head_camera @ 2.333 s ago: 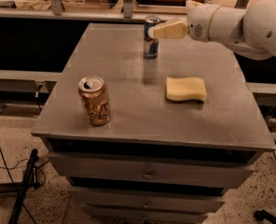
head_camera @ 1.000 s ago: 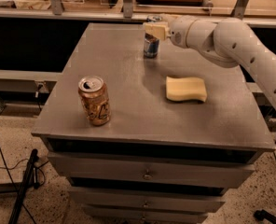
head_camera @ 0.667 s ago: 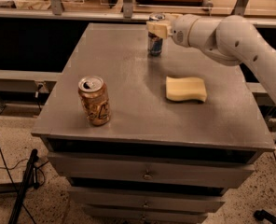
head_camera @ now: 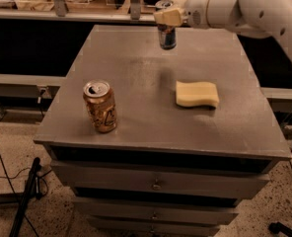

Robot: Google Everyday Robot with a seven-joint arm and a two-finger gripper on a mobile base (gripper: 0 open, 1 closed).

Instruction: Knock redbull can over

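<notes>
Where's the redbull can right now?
In the camera view, the redbull can hangs above the table near its far edge, with the gripper at its top. Its nearest neighbour, the yellow sponge, lies closer to the camera.

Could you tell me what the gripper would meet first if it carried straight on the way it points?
The redbull can: the gripper already holds it at its top.

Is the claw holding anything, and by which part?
Yes, the redbull can, by its top. The claw is at the top of the upright redbull can, near the table's far edge; it grips the can off the table.
</notes>
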